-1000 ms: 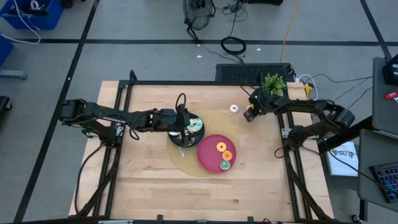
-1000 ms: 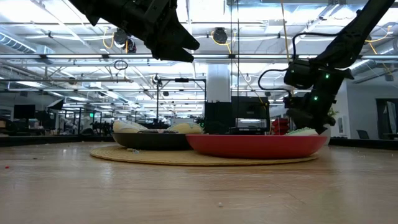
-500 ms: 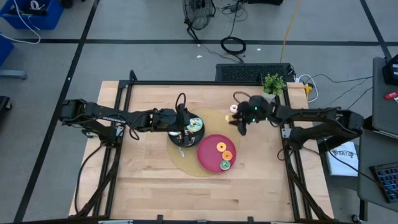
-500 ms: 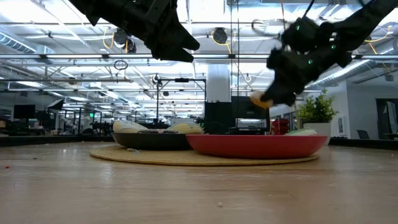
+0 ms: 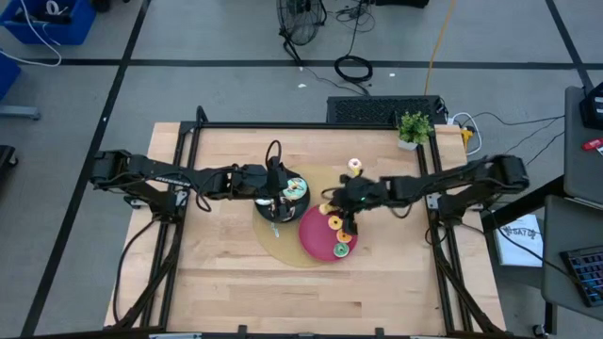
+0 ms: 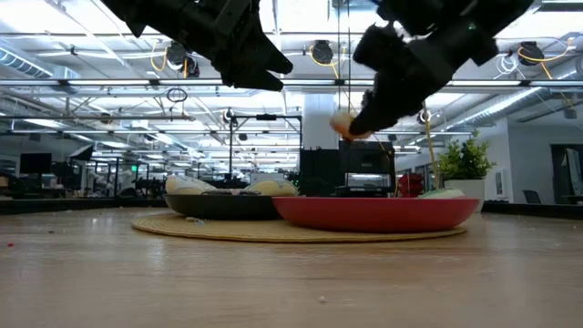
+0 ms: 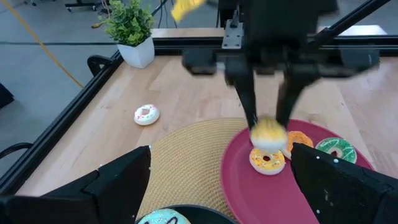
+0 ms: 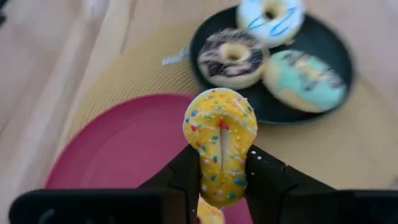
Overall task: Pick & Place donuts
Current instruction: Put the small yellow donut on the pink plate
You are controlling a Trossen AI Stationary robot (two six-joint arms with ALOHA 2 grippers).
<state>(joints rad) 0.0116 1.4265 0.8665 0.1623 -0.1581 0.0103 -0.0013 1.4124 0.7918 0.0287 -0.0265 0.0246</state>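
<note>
Lower half of yellow sprinkled donut (image 8: 220, 143) in plain view between right gripper (image 8: 222, 171) fingers clamped on it, ring upright on edge above red plate (image 8: 118, 149).

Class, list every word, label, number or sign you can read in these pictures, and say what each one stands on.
None can be read.
The sheet beside the table's right edge carries dark marks, too small to read.
The donuts, the red plate and the black plate bear no writing.
</note>
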